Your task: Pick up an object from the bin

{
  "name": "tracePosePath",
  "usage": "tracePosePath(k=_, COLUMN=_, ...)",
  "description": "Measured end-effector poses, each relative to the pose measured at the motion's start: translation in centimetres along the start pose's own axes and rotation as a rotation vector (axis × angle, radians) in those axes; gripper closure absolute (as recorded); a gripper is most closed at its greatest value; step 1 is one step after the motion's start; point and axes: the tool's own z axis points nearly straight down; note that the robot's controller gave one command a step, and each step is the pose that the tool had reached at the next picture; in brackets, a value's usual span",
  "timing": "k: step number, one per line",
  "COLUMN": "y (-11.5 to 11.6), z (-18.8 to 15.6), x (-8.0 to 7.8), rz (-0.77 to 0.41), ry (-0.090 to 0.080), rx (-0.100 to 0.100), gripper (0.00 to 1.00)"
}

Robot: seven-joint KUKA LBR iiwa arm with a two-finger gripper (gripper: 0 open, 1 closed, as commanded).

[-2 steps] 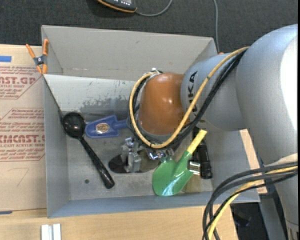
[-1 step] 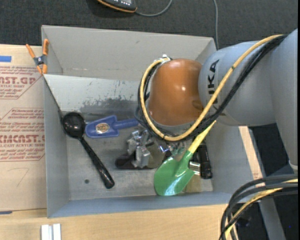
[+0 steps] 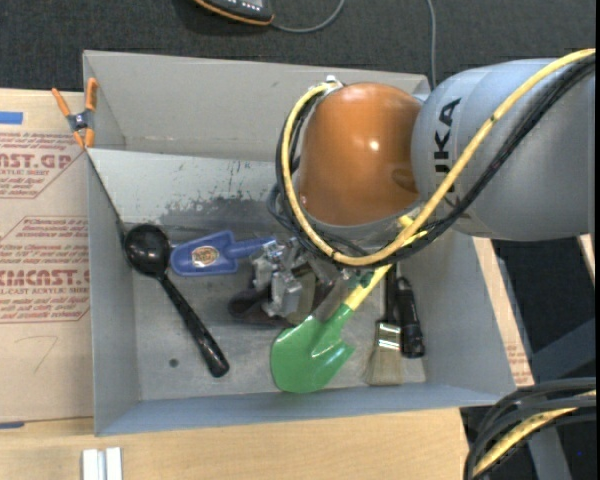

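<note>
Evidently the pick is not yet made; every thing I can see lies on the floor of the bin [image 3: 115, 348], and none is raised off it. Nearest, at 6 o'clock in the bin, lies a green shovel-shaped scoop [image 3: 310, 356], its blade toward the near wall and its yellow-green handle running up toward 1 o'clock under the arm; just beside it, at 4 o'clock, lies a brush [image 3: 408, 320] with a black handle and pale bristles pointing to the near wall. At 8 o'clock a black ladle [image 3: 175, 303] lies slantwise, its bowl toward 10 o'clock. In the middle the pincer [image 3: 283, 283] is low among the things, over a small dark thing [image 3: 246, 306] whose kind I cannot make out; a blue scoop [image 3: 210, 256] lies just beside it at 9 o'clock; whether the pincer is wide or narrow I cannot tell, nor whether it touches anything. Farther on, the orange wrist cover [image 3: 355, 153] hides the floor toward 1 o'clock. By my judgement the pincer stands at grasping height; what is left is to close on one thing, likely the dark one or the blue scoop, and to lift it clear of the bin.
</note>
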Motion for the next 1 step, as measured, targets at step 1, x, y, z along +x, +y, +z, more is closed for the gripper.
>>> tracePosePath(k=1, y=-0.91, z=-12.01, x=1.24, rz=0.006, ry=0.004, rx=-0.001, gripper=1.00)
